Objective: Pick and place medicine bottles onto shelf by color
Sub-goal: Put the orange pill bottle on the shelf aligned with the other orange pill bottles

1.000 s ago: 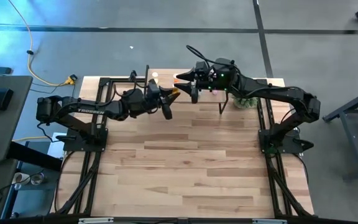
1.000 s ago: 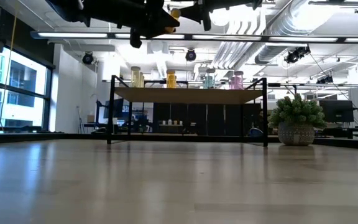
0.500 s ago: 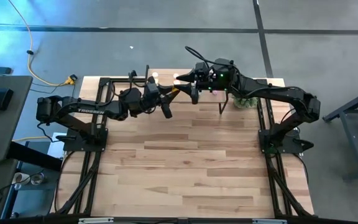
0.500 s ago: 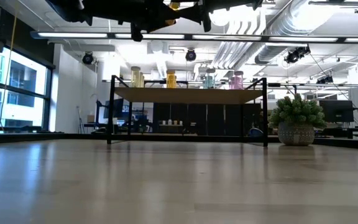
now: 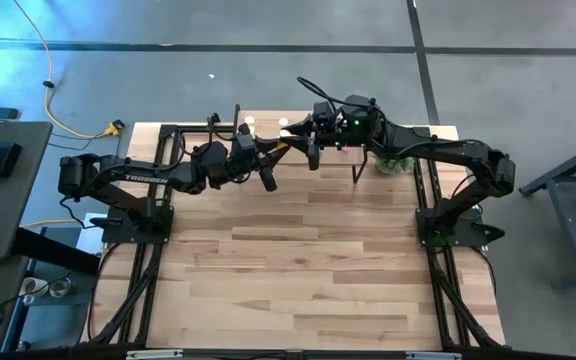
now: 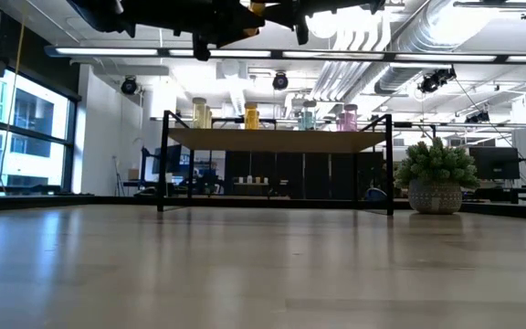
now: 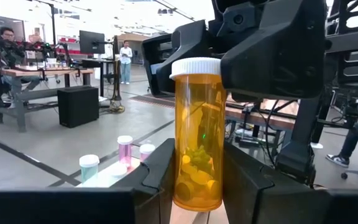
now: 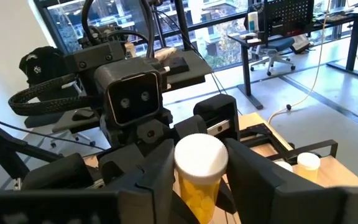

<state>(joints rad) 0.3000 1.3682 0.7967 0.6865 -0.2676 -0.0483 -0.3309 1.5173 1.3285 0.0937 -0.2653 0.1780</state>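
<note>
A wide light-wood plank tabletop (image 5: 308, 260) lies bare across its near part, and at its far edge stands the small raised light-wood shelf on thin black metal legs (image 6: 277, 140), with a green plant ball in a pale pot (image 6: 435, 175) just to one side of it. In the low view a row of small bottles stands on that board: two yellow ones (image 6: 200, 112), an orange one (image 6: 251, 115), a pale green one (image 6: 308, 116) and two pink ones (image 6: 347, 117). Above the shelf the two dark arms meet nose to nose. The left gripper (image 5: 268, 158) reaches in from the left, its two dark fingers (image 7: 157, 177) pressed against the sides of a translucent orange medicine bottle with a white cap (image 7: 197, 134), held upright with small tablets visible in its lower half. The right gripper (image 5: 303, 140) faces it from the other side; its fingers (image 8: 157, 171) flank the white cap of the same bottle, but whether they press on it cannot be told, and its dark housing fills most of what lies past the bottle in the left wrist view. Beyond, a pale green, a pink and a white-capped bottle (image 7: 124, 149) stand on the board, and far off in the room are desks and a standing person (image 7: 125, 61).
</note>
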